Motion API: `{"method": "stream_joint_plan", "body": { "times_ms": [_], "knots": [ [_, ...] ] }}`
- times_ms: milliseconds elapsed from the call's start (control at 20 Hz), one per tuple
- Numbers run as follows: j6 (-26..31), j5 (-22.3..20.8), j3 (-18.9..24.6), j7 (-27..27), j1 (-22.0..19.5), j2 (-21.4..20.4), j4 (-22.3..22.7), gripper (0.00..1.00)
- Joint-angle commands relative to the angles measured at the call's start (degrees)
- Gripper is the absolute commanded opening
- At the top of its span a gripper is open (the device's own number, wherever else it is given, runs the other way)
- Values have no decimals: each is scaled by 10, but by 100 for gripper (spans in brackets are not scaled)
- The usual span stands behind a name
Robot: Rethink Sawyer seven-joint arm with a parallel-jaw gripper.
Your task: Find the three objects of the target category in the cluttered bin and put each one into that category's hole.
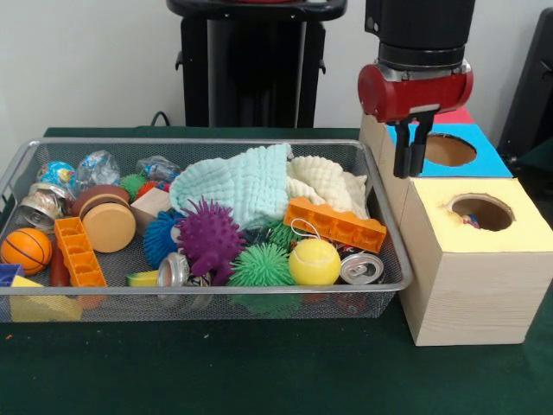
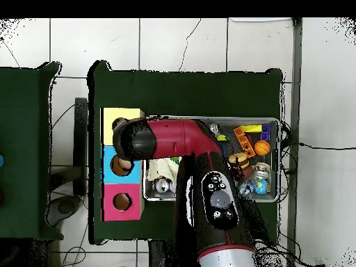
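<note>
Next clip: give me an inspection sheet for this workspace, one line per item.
Surface: green table, bare in front of the bin.
Job's things: mesh bin full of toys; wooden boxes with a yellow-topped hole, a blue-topped hole and a pink-topped hole.
Clutter: cloths, spiky balls, cans, orange bricks.
Grippers: gripper above the boxes' edge beside the bin, jaws close together, nothing seen in them.
Cables: several on the floor.
Surroundings: tiled floor.
</note>
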Motion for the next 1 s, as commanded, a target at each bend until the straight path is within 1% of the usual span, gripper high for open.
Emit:
{"method": "stream_joint_plan", "body": {
  "times_ms": [50,150,300,600,700,850,950,1000],
  "knots": [
    [92,-30,70,-103,-51,8,-54,0],
    [100,-44,75,-115,-57,15,-63,0],
    [105,-51,79,-101,-62,19,-66,0],
    [114,-63,86,-97,-69,19,-67,0],
    [105,-68,83,-88,-71,20,-68,0],
    [119,-72,88,-95,-76,18,-66,0],
    [110,-65,91,-81,-83,13,-57,0],
    [99,-65,101,-87,-88,13,-57,0]
  ]
}}
